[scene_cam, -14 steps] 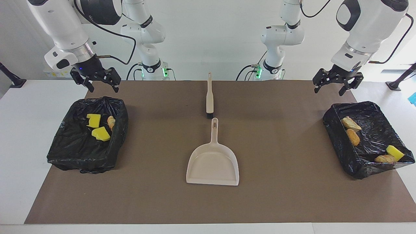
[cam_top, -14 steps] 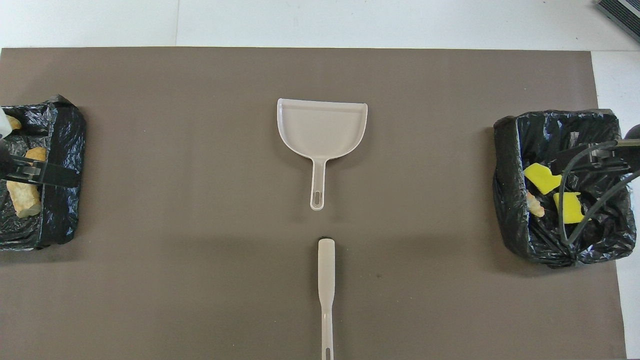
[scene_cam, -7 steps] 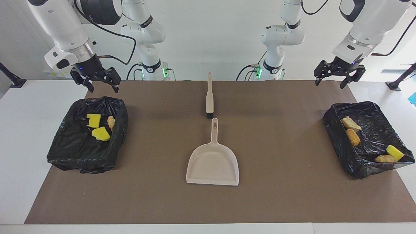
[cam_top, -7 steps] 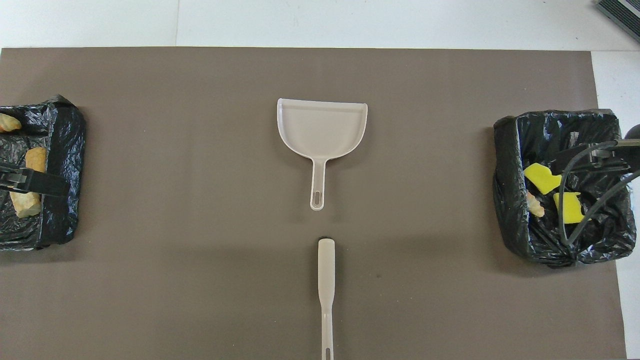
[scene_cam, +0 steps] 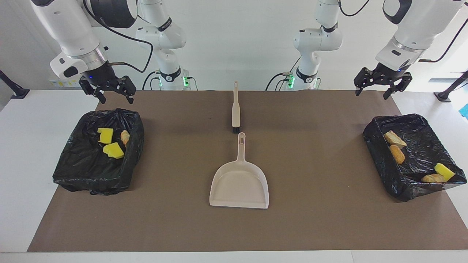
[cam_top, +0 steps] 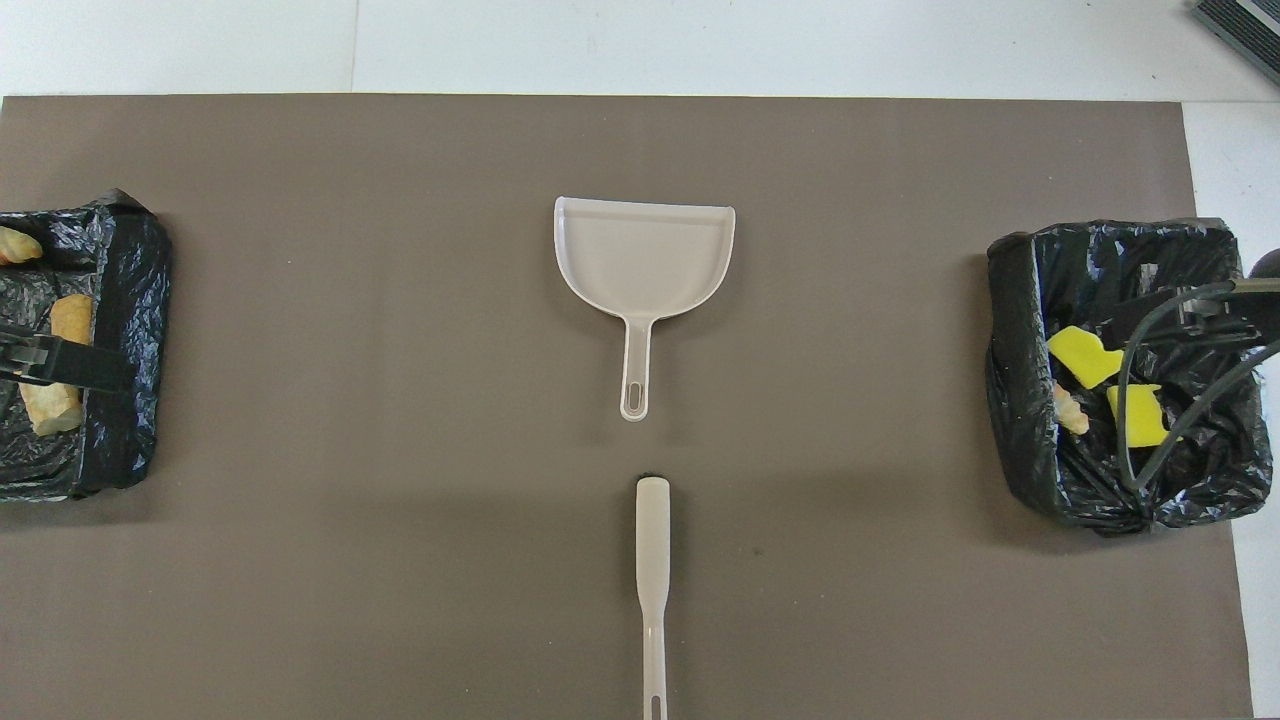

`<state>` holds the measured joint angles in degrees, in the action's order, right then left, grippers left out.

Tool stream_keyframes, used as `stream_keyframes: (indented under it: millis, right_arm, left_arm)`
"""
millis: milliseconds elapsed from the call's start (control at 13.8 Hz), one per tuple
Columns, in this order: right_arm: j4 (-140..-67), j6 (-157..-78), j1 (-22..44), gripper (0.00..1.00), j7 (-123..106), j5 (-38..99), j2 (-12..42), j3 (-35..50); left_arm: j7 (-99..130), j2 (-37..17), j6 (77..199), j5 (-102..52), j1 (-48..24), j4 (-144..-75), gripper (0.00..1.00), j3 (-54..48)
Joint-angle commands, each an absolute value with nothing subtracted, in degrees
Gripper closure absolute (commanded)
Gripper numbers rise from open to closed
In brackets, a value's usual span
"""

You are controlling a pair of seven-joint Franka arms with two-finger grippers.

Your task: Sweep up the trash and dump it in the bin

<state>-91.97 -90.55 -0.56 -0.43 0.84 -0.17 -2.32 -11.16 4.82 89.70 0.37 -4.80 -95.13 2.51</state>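
At the upper left of the facing view, my right hand (scene_cam: 107, 92) hangs in the air with its fingers apart and nothing between them, over the desk edge just above the black-lined bin (scene_cam: 98, 153) at the right arm's end. That bin sits at the left of the facing view, and the trash in it is two yellow sponge chunks (scene_cam: 106, 135) and an orange-brown piece (scene_cam: 125, 137) beside them.

At the upper right of the same view my left hand (scene_cam: 377, 86) hangs empty too, fingers spread, above the desk near the second black-lined bin (scene_cam: 413, 155) at the left arm's end. In that bin lie bread-like pieces (scene_cam: 397, 153) and one more yellow sponge chunk (scene_cam: 444, 171).

Between the two bins, at the centre of the frame, the beige dustpan (scene_cam: 239, 182) lies flat on the brown mat (scene_cam: 314, 164), its handle pointing toward my bases. The brush (scene_cam: 236, 109) lies in line with it, nearer to me, its dark bristle end just short of the dustpan's handle tip. Neither hand touches either tool.
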Motion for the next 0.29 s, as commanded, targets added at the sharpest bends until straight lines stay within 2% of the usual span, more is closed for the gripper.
stream_keyframes:
  millis: [0, 218]
  right_arm:
    - [-93.5, -90.6, -0.9, 0.0, -1.0, 1.5, -1.6, -2.2]
    - [-93.5, -90.6, -0.8, 0.0, -1.0, 1.6, -1.6, -2.3]
  left_arm:
    - [-11.5, 4.9, 88.8, 0.3, -4.0, -94.6, 0.0, 2.2]
    - [-11.5, 5.1, 88.8, 0.3, -4.0, -94.7, 0.0, 2.2]
